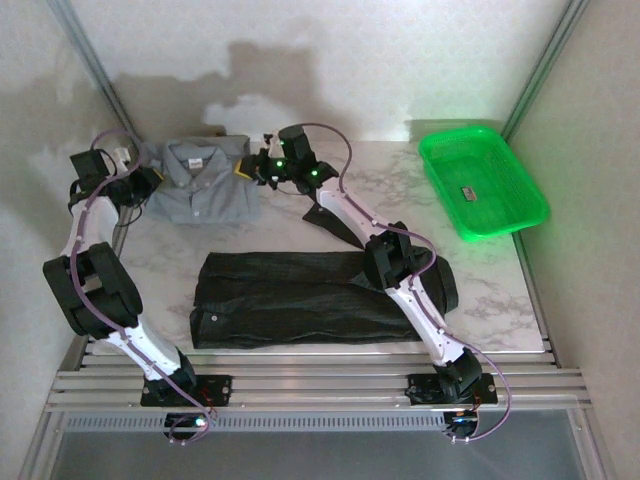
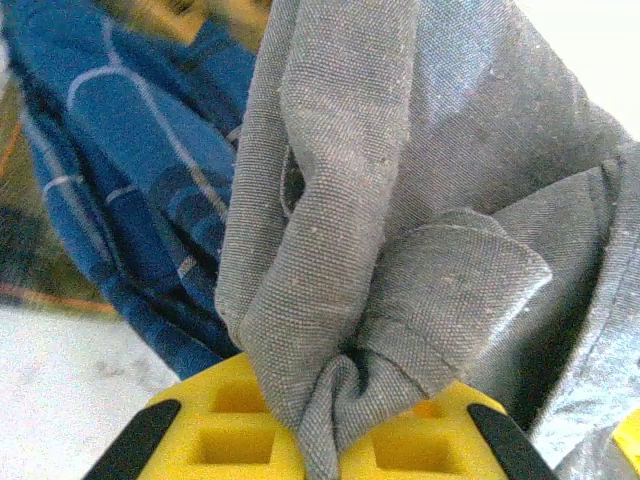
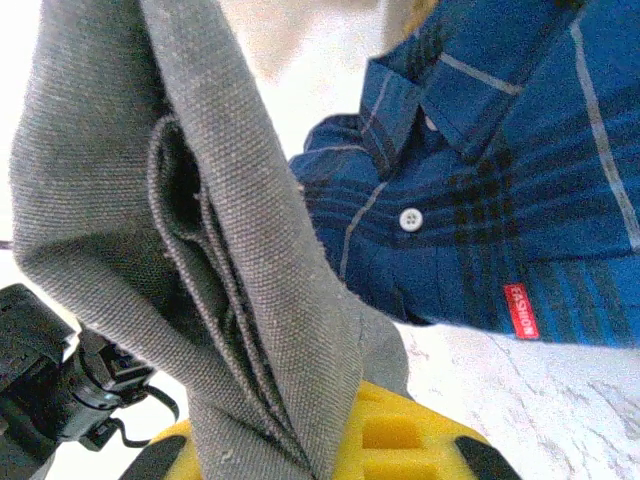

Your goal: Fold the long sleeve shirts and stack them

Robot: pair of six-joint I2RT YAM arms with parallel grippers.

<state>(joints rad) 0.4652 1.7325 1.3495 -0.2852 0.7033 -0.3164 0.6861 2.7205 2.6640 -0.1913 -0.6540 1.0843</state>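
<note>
The folded shirt [image 1: 200,185] sits at the table's [image 1: 270,235] far left corner and the basket [image 1: 437,180] at the far right corner. The second shirt [image 1: 290,300] lies along the near edge, in front of the folded one

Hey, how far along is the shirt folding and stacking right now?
The grey shirt looks folded, at the back left. The left gripper and right gripper each pinch one side of it, with a blue plaid shirt close by. The dark shirt lies alone in front, not yet stacked.
</note>
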